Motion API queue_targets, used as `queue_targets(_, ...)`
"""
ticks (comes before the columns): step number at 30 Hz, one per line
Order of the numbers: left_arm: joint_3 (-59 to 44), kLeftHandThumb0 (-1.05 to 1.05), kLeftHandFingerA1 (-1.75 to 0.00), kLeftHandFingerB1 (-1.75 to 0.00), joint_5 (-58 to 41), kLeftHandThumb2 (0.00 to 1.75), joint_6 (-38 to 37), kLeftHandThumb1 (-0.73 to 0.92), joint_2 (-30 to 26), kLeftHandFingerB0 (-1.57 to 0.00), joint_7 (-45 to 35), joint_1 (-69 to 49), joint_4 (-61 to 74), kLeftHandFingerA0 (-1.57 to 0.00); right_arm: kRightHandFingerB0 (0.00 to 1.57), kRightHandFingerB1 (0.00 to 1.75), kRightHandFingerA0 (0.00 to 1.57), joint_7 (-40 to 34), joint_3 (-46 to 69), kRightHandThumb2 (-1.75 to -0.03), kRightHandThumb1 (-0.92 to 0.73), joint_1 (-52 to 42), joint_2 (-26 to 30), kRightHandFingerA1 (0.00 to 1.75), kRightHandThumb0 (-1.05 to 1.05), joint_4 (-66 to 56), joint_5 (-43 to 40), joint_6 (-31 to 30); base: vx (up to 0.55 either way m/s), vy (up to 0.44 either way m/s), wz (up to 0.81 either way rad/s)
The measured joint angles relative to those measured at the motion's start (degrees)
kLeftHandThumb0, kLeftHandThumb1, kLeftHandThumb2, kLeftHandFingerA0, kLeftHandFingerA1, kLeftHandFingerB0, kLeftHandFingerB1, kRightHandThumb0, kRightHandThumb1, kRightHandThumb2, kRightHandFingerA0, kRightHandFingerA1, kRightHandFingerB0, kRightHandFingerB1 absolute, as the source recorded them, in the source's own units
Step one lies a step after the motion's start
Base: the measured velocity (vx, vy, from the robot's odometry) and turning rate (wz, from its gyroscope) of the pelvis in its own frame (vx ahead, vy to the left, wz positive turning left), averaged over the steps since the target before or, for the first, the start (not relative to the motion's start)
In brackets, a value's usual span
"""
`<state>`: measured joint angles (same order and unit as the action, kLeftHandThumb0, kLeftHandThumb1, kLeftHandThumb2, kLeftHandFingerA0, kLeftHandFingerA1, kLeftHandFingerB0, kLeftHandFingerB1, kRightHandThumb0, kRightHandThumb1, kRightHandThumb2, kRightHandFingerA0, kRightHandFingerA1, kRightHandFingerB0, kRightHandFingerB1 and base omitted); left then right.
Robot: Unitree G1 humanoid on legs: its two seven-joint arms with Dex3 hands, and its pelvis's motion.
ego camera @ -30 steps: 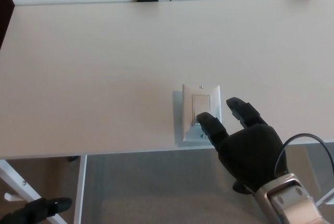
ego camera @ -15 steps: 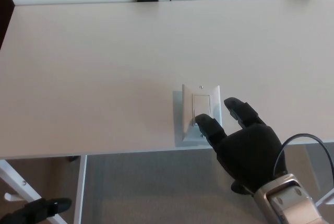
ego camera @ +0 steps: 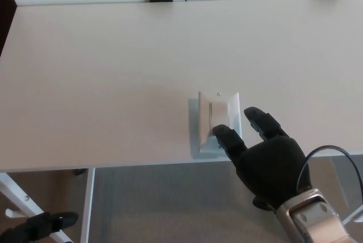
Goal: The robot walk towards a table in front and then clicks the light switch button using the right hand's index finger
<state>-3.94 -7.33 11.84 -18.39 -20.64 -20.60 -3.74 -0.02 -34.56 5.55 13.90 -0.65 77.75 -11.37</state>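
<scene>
Already the walk is judged done: the light switch (ego camera: pixel 218 123) lies near the tabletop's (ego camera: pixel 113 73) front edge, and the right robot hand (ego camera: pixel 262 152), fingers spread and empty, is pressed on its lower rocker. Release remains.

Right hand (ego camera: pixel 266 161) fingertip on light switch (ego camera: pixel 218 119)
</scene>
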Motion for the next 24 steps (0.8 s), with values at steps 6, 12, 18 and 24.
queue_targets(6, 0.0, -0.3, -0.43, -0.39, 0.2, 0.63, 0.0, 0.76, 0.0, -0.36, 0.0, 0.2, -0.4, -0.43, 0.41, 0.39, 0.09, 0.5, 0.2, -0.59, -0.25, 0.2, 0.2, 0.14, -0.63, -0.7, -0.2, 0.0, 0.0, 0.0, 0.0)
queue_targets(12, 0.0, -0.29, -0.43, -0.39, 0.2, 0.63, 0.0, 0.77, 0.0, -0.36, 0.0, 0.0, -0.3, -0.42, 0.15, 0.28, 0.0, 0.6, 0.9, -0.55, -0.34, -0.6, 0.4, 0.24, -0.69, -2.7, -1.3, 0.1, 0.0, 0.0, 0.0)
queue_targets(18, 0.0, -0.3, -0.43, -0.39, 0.2, 0.63, 0.0, 0.76, 0.0, -0.37, -0.1, 0.2, -0.6, -0.43, 0.07, 0.24, 0.0, 1.3, 4.1, -0.78, -0.36, -1.1, 0.4, 0.11, -0.56, -10.9, -3.2, 0.4, 0.0, 0.0, 0.0)
queue_targets(24, 0.0, -0.31, -0.44, -0.39, 0.3, 0.63, 0.0, 0.77, 0.0, -0.36, -0.1, 0.2, -0.7, -0.44, 0.07, 0.09, 0.0, 2.8, 8.3, -0.81, -0.4, -5.0, 0.9, 0.06, -0.6, -25.0, -6.3, 1.5, 0.0, 0.0, 0.0)
